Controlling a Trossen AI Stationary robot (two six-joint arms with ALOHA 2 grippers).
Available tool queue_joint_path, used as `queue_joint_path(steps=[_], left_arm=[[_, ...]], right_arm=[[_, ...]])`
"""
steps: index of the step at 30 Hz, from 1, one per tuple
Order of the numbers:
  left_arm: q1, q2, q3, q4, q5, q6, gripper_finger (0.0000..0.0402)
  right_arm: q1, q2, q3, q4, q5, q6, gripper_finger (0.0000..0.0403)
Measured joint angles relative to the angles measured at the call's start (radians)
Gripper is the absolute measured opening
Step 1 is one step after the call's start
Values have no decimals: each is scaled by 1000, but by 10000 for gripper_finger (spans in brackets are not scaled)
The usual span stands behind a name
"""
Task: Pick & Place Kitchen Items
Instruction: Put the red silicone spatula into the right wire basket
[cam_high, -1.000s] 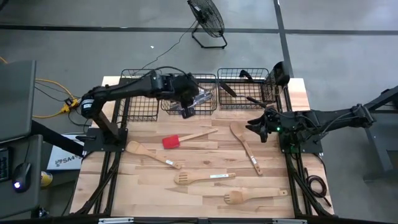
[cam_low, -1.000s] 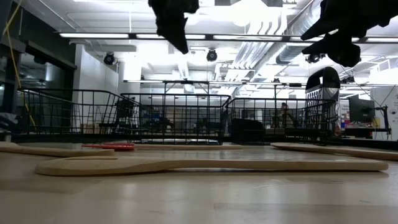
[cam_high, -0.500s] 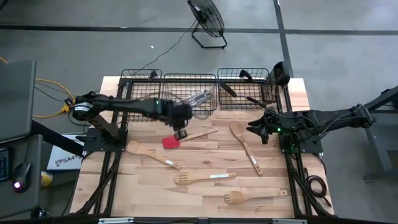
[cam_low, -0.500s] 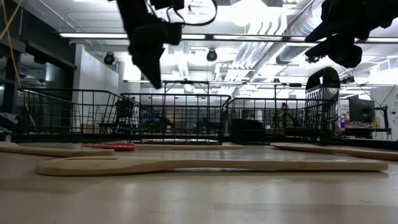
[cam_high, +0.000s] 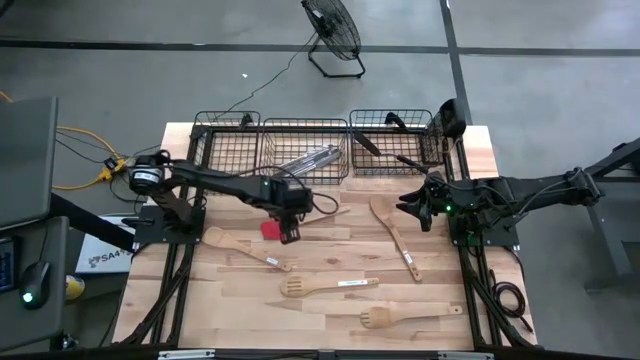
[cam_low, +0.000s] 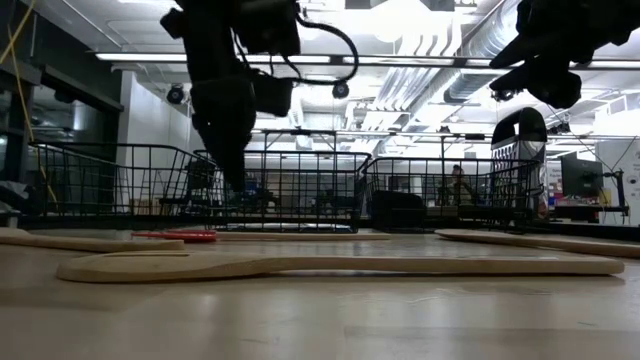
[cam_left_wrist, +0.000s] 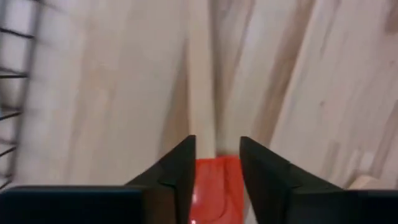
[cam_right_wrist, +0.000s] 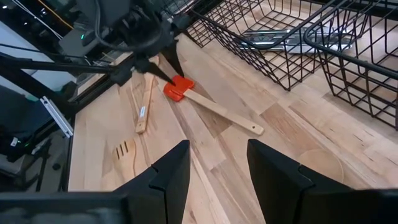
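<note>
My left claw (cam_high: 289, 233): fingers (cam_left_wrist: 177, 174) spread, empty, poised over the red-headed spatula (cam_high: 272, 229), straddling the join of red head and wooden handle.

Red-headed spatula: lies flat on the tabletop (cam_high: 330, 305), mid-way across, nearer the far edge, just before the wire baskets (cam_high: 305, 150). Handle (cam_right_wrist: 217, 110) runs toward the far right corner. Judged light and stiff in the handle, the head probably softer and slicker; best taken on the wood just behind the head.

My right claw (cam_high: 418, 205): fingers (cam_right_wrist: 171, 174) spread, empty, waiting near the right edge.

Remaining: wooden spoon (cam_high: 243, 247), slotted spatulas (cam_high: 326, 286), loose on the tabletop.
</note>
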Motion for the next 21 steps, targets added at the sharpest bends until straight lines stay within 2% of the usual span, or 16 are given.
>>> queue_joint_path(steps=[4, 7, 21], left_arm=[[0, 54, 0, 25, 17, -4, 168], [2, 89, 0, 30, 17, -34, 185], [2, 187, 5, 38, -5, -86, 189]], right_arm=[[0, 0, 0, -3, 0, 0, 152], [0, 0, 0, -6, 0, -4, 152], [1, 0, 0, -8, -7, -5, 152]])
